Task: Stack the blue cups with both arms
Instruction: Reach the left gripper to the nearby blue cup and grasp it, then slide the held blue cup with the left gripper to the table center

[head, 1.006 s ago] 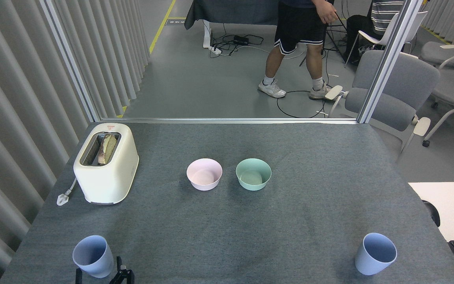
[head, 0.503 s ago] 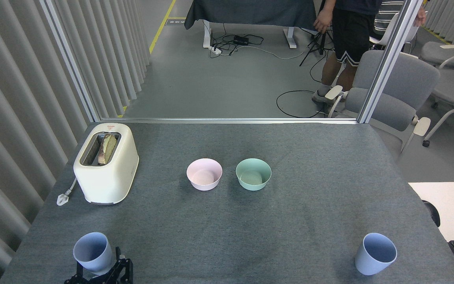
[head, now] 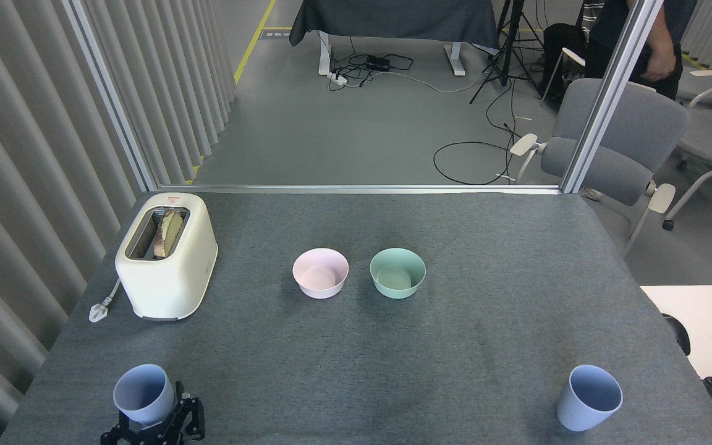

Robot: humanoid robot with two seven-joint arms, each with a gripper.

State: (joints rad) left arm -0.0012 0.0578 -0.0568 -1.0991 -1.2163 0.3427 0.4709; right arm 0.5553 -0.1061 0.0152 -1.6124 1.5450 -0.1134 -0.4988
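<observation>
Two pale blue cups, upright and open-mouthed, near the front edge of a grey counter: left cup at the front left corner, right cup well apart at the front right. Black left pincer low against the left cup's base, fingers spread around its lower wall; whether actually pinching it, cannot tell. Right pincer out of view. Cups likely light, stiff matte plastic, smooth and tapered, so prone to slip upward from a squeeze. Best held mid-wall, firm but gentle, leaving the rim free for nesting. Pink bowl, green bowl and toaster farther back, apart.
</observation>
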